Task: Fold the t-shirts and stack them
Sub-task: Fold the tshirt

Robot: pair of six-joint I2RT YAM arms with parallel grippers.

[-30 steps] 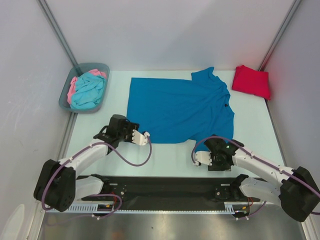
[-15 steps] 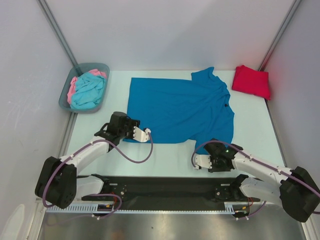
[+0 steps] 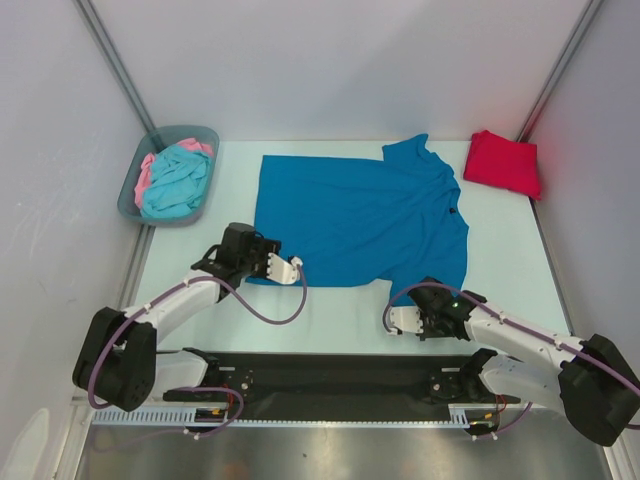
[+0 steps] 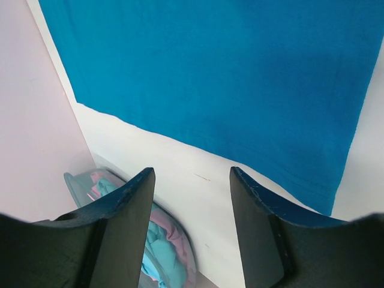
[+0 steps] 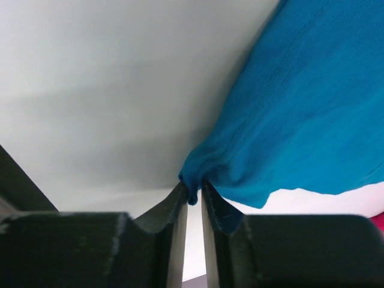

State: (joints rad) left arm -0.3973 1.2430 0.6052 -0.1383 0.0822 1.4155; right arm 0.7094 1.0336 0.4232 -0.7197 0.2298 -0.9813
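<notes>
Pinching a bunched bit of hem on the blue shirt [image 5: 300,108], the right claw [image 5: 192,191] has its fingers pressed almost together, low over the worktop [image 3: 340,310]. The left claw [image 4: 192,175] is spread wide at that shirt's near-left corner, gripping nothing. The blue shirt lies flat mid-worktop. The red shirt [image 3: 505,162] sits folded at the far right. The turquoise shirt [image 3: 178,182] and pink shirt [image 3: 146,172] lie crumpled in the bin [image 3: 130,195], far left.
</notes>
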